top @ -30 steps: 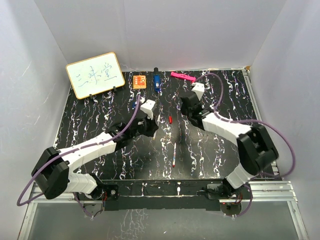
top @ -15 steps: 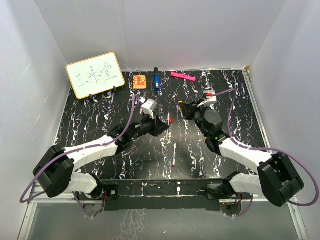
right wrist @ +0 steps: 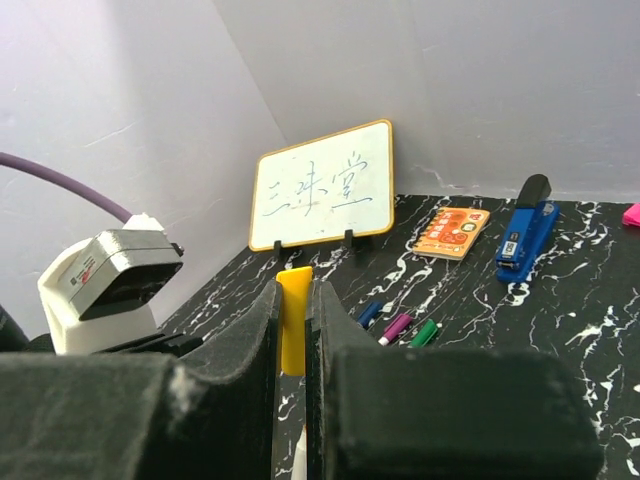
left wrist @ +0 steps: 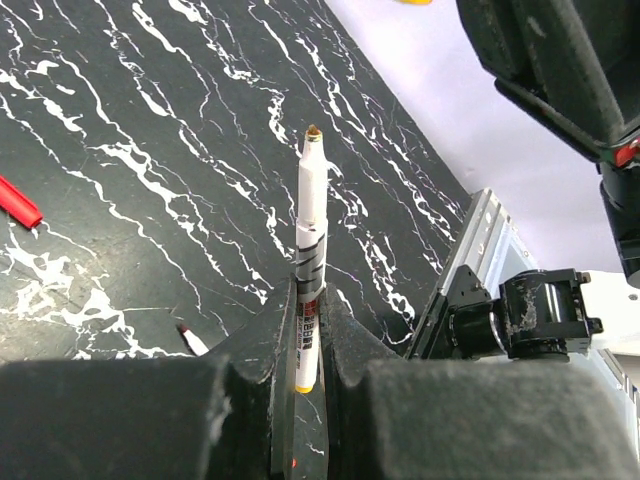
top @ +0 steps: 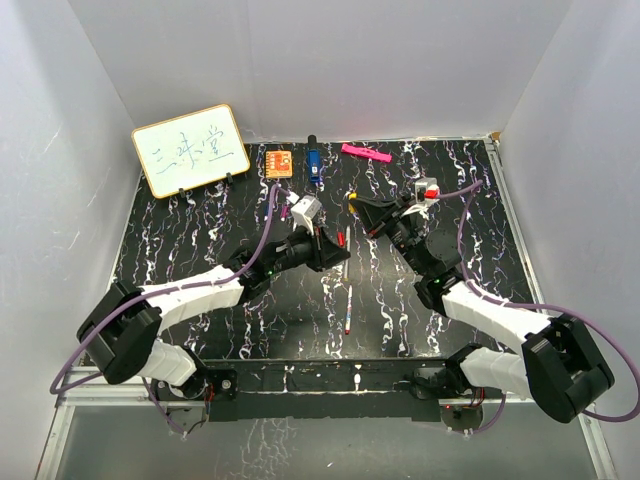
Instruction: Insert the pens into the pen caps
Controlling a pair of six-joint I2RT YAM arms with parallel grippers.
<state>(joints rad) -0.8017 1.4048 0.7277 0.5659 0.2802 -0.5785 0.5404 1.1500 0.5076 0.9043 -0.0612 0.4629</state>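
My left gripper (left wrist: 308, 300) is shut on a white pen (left wrist: 310, 230) with a yellow rear end, its bare tip pointing away from the jaws. In the top view this gripper (top: 333, 247) is at mid-table. My right gripper (right wrist: 293, 290) is shut on the yellow cap (right wrist: 294, 320). In the top view it (top: 358, 207) hovers just right of and behind the left gripper, the yellow cap (top: 351, 197) at its front. Another white pen (top: 348, 308) lies nearer the arms. A small red piece (top: 341, 238) lies beside the left gripper. Blue (right wrist: 370, 313), purple (right wrist: 397, 326) and green (right wrist: 424, 332) caps lie together.
A whiteboard (top: 190, 150) stands at the back left. An orange notebook (top: 279, 161), a blue stapler (top: 313, 163) and a pink bar (top: 365, 153) lie along the back edge. White walls close in the table on three sides.
The left gripper has moved right with its pen. The right arm has lifted the yellow cap and turned it, close to the left gripper.
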